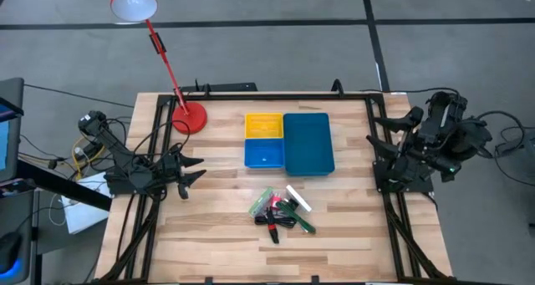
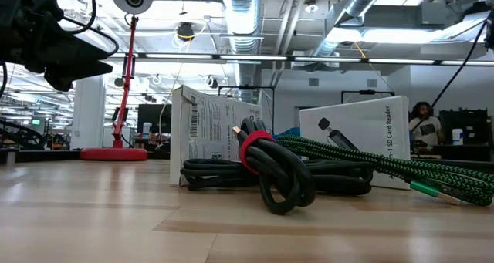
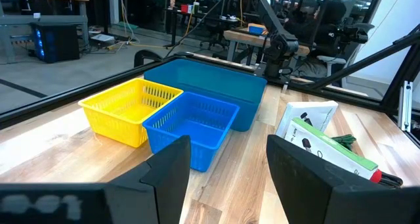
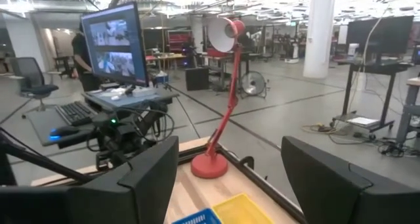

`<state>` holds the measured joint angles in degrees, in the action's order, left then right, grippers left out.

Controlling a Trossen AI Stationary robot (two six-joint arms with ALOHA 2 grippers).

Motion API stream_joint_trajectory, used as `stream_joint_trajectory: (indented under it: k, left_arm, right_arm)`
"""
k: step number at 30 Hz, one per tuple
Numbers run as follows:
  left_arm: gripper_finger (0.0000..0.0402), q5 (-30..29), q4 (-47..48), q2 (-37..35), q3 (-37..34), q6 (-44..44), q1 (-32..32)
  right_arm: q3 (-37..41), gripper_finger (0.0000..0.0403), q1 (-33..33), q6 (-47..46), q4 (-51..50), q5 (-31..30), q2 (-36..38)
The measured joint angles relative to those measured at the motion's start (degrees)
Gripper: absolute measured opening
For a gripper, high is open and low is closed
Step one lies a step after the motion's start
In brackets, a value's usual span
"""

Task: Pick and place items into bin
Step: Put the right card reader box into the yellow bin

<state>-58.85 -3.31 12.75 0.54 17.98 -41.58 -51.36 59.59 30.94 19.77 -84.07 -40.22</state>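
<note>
left gripper (image 1: 194,170): hovering at table (image 1: 217,243) left edge, parted, holding nothing
right gripper (image 1: 383,126): waiting at right edge, spread wide, holding nothing
risk: snagging tangled cables (image 1: 280,221) under boxes (image 1: 298,198), dragging pile, missing bin (image 1: 308,143)

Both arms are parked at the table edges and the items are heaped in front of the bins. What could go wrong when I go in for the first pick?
1. The black cable is coiled against the green cord and boxes; lifting one thing may drag the others.
2. The red lamp stands beside the yellow bin; a left gripper swing could hit it.
3. The small blue bin may be too tight for a box.
</note>
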Motion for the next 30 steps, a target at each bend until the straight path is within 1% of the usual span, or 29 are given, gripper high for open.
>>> stream_joint_trajectory:
  k: [10,15,18,25,30]
  left_arm:
    - [0.0190,0.0,0.0,0.0,0.0,0.0,0.0]
    - [0.0190,0.0,0.0,0.0,0.0,0.0,0.0]
    - [0.0190,0.0,0.0,0.0,0.0,0.0,0.0]
    - [0.0190,0.0,0.0,0.0,0.0,0.0,0.0]
    - [0.0190,0.0,0.0,0.0,0.0,0.0,0.0]
  right_arm:
    - [-5.3,0.0265,0.3,0.0,0.0,-0.3,-5.8]
    - [-8.7,0.0265,0.5,0.0,0.1,-4.1,-10.6]
    - [-11.6,0.0265,1.0,0.1,0.2,-5.8,-14.1]
    - [-19.5,0.0265,2.3,0.0,2.0,-5.9,-21.3]
    - [-23.6,0.0265,2.3,-1.0,2.2,-5.9,-24.5]
